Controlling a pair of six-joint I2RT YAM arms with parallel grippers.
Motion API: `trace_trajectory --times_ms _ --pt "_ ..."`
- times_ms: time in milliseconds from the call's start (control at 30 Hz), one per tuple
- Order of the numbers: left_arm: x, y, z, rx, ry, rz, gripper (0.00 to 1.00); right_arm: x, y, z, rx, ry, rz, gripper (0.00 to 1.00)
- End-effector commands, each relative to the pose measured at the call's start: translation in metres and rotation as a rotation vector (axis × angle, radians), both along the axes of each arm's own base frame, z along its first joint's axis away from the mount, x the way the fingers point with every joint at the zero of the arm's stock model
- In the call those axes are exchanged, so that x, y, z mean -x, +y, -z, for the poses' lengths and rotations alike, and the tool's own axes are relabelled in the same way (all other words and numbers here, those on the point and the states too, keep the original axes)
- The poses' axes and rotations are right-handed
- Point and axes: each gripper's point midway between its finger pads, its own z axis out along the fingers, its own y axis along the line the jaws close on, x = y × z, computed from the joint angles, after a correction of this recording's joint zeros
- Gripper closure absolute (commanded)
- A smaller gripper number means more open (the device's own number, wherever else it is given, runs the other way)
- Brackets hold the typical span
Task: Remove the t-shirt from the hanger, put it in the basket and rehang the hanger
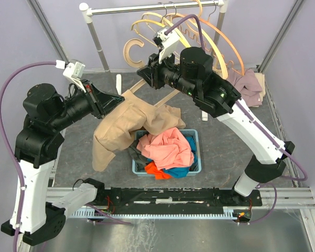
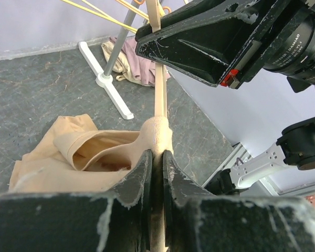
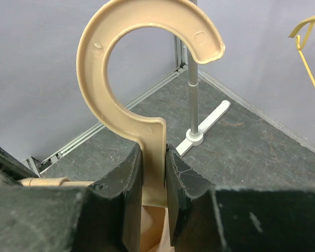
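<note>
T-shirt [image 1: 115,131] drapes lengthwise from the hanger [image 3: 92,79] toward near-left (hook upward).

Bright even light, faint shadows, fingers [image 2: 140,181] blurred up close, source perhaps overhead

One t-shirt [image 1: 115,128] is being pinched by the left claw [image 1: 107,100] and one hanger [image 3: 142,79] is being held by the right claw [image 1: 143,73], two claws in all. Below them, one basket [image 1: 195,152] is being occupied by at least four garments [image 1: 168,147]. Behind them, several spare hangers [image 1: 220,47] are being carried by one rack [image 1: 152,7].
</note>
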Motion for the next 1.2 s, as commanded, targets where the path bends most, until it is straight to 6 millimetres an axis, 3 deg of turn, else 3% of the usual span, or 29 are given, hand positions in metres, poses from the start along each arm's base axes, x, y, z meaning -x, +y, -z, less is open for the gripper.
trace_trajectory --times_ms 0,267,567,767,1167 --pt "0.019 0.005 -0.014 0.069 -0.011 -0.007 0.83 -0.015 -0.045 -0.046 -0.089 -0.098 0.145 0.94" --pt "0.017 0.004 -0.014 0.075 -0.014 -0.005 0.76 -0.015 -0.045 -0.044 -0.083 -0.095 0.142 0.94" --pt "0.017 0.005 -0.008 0.071 -0.006 -0.015 0.97 -0.022 -0.051 -0.045 -0.085 -0.1 0.169 0.95" --pt "0.018 0.012 -0.01 0.068 -0.015 -0.053 0.97 -0.024 -0.054 -0.046 -0.087 -0.104 0.176 0.95" --pt "0.03 0.027 -0.033 0.129 -0.145 -0.119 0.97 -0.026 -0.062 -0.048 -0.09 -0.115 0.198 0.95"
